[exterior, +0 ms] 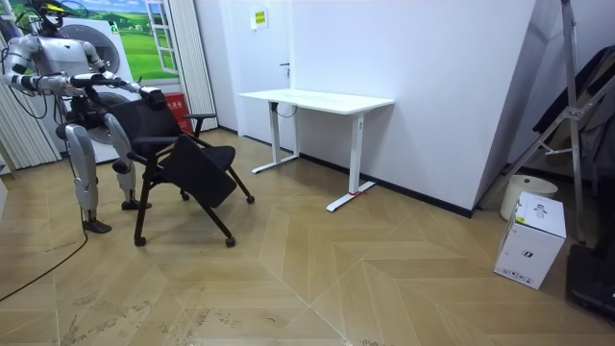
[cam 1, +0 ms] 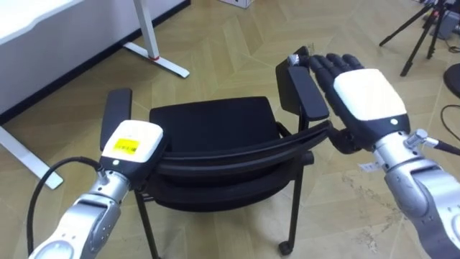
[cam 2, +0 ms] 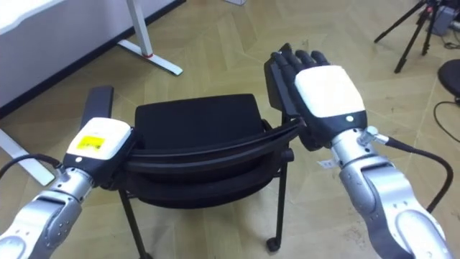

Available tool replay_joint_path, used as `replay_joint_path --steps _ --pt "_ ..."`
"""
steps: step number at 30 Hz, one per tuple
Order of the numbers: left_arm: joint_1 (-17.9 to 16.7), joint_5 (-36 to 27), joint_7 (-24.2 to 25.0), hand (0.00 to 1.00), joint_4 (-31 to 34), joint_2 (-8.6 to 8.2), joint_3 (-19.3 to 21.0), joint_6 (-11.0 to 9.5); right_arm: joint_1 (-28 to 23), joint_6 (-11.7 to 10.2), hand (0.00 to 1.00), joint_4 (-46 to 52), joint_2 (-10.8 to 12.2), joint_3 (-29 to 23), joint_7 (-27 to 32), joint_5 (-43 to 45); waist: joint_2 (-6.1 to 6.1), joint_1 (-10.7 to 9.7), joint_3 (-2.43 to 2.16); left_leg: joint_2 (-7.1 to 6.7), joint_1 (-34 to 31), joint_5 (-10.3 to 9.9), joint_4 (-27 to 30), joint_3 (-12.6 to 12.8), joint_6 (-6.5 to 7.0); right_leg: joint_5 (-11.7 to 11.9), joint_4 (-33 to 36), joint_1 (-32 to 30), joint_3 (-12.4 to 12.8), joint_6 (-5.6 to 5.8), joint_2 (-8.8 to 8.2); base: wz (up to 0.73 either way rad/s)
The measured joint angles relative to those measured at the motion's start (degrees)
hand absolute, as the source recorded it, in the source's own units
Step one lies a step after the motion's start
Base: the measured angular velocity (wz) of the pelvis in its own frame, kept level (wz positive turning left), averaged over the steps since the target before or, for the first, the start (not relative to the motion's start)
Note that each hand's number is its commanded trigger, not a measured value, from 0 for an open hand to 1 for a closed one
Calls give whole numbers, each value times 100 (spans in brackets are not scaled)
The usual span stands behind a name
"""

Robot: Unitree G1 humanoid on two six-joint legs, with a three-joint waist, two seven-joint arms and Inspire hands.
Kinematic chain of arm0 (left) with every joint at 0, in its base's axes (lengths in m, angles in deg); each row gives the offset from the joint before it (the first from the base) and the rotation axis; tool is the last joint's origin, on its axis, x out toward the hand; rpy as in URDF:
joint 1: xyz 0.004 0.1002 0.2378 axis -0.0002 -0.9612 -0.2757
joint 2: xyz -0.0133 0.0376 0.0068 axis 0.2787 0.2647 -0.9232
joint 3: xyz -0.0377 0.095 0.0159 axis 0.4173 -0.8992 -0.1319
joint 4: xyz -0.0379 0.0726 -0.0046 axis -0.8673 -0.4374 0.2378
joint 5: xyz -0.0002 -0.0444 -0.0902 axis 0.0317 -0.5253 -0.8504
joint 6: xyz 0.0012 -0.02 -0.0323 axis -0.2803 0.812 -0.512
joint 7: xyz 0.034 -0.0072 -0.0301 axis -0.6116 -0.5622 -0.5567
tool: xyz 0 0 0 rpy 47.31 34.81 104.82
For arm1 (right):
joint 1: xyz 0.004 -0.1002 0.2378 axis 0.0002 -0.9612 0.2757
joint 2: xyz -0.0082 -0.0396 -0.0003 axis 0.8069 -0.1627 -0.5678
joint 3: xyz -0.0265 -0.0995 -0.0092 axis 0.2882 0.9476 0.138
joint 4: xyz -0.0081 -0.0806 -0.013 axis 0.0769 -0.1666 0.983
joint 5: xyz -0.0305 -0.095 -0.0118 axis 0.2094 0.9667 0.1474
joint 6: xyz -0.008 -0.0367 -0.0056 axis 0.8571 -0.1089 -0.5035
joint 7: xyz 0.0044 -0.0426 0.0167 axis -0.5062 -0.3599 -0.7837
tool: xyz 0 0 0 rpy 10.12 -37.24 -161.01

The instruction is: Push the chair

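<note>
Chair (cam 1: 215, 126) is standing just in front of me on the wood floor, its backrest (cam 1: 237, 152) nearest my body and the white desk (cam 1: 43, 29) well apart ahead. I am setting my left hand (cam 1: 133, 142) on the backrest's left end; its fingers are hidden behind the rail, so I cannot tell whether they are holding it. I am laying my right hand (cam 1: 366, 93) beside the right armrest (cam 1: 305, 90), fingers nearly straight and gripping nothing. I judge I am bracing for the push. Next I am needing even pressure from both hands, so the chair rolls straight rather than swinging.
</note>
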Motion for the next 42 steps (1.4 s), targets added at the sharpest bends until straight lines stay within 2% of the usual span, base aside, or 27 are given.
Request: replay_joint_path --steps 2,6,9,12,13,16,22,25,33,36,42 --pt "54 -8 55 100 -5 24 -1 -44 0 -29 0 61 -113 130 -284 -94 -6 1 7 4 -29 -3 9 -21 -3 0 -3 -43 -19 0 4 2" --pt "82 -50 73 100 -5 48 -1 -129 1 -99 0 98 -155 217 -871 -366 -7 29 8 2 -69 -5 30 -53 -4 0 -1 -40 -43 0 6 5" --pt "130 -109 76 100 -12 146 -9 -266 14 -97 0 254 -313 257 -1325 -562 -18 75 16 3 -116 -5 63 -66 -5 0 -1 -57 -56 0 5 1" --pt "183 -116 54 100 -24 197 -14 -427 14 -121 0 496 -564 308 -1696 -567 -54 143 52 4 -121 -5 79 -66 -5 0 -1 -56 -55 0 5 0" --pt "213 -127 52 100 -24 214 -22 -453 14 -122 0 596 -644 323 -1793 -567 -62 156 67 5 -134 -5 88 -69 -5 0 -1 -62 -60 0 6 0" --pt "277 -178 17 100 -43 272 -78 -473 14 -137 0 878 -759 359 -1973 -566 -62 174 69 4 -198 -5 88 -76 -5 0 -1 -145 -65 0 7 0" --pt "298 -191 -59 100 -75 318 -122 -481 13 -171 0 1145 -762 492 -2056 -537 -83 188 66 3 -203 -5 74 -71 -5 0 -1 -171 -60 0 7 0" --pt "312 -206 -60 100 -71 346 -159 -487 13 -141 0 1156 -762 632 -2154 -536 -111 210 47 3 -201 -5 68 -72 -5 0 0 -175 -62 0 7 0" --pt "402 -212 -119 100 -172 355 -273 -525 13 -153 0 1165 -761 648 -2233 -537 -139 307 35 3 -162 -5 74 -89 -5 0 1 -130 -94 0 6 0" --pt "424 -213 -174 100 -222 357 -363 -471 13 -112 0 1153 -761 712 -2231 -522 -140 314 37 4 -119 -5 76 -96 -5 0 -13 -74 -107 -1 6 0" --pt "581 -219 -241 100 -311 336 -571 -414 11 -8 0 960 -750 1350 -2222 -404 -139 492 39 -2 -117 -5 40 -79 -5 3 -65 -40 -61 -4 10 -2"
